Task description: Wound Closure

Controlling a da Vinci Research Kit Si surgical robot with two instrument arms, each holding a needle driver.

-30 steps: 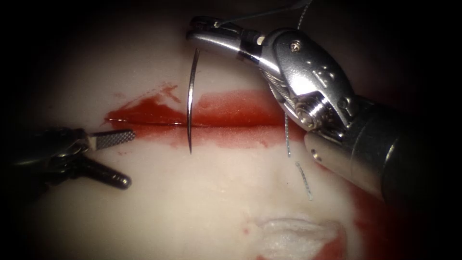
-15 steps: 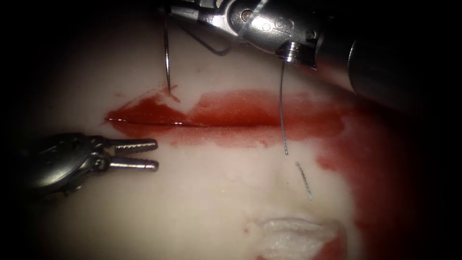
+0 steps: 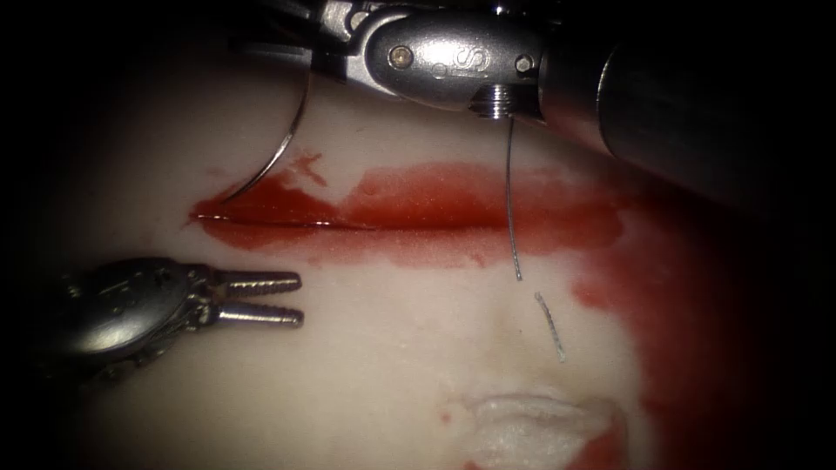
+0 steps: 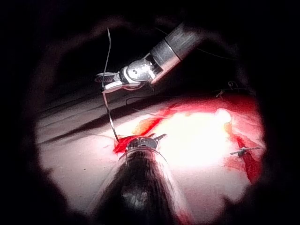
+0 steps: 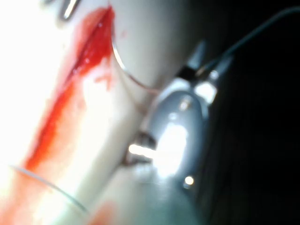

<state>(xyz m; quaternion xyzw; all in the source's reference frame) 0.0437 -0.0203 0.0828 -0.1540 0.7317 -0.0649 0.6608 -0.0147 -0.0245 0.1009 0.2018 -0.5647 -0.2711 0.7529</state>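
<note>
Steel needle [image 3: 277,150], one, its tail between right tool's open jaws; left tool [image 3: 261,298] jaws parted, empty.

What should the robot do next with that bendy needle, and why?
Probably close the right tool's jaws, then turn it a little so the needle bites into the tissue. Its jaws are open around the needle's back end, and the tip rests at the left end of the cut, apparently not yet in. The left tool waits open below, holding nothing.
</note>
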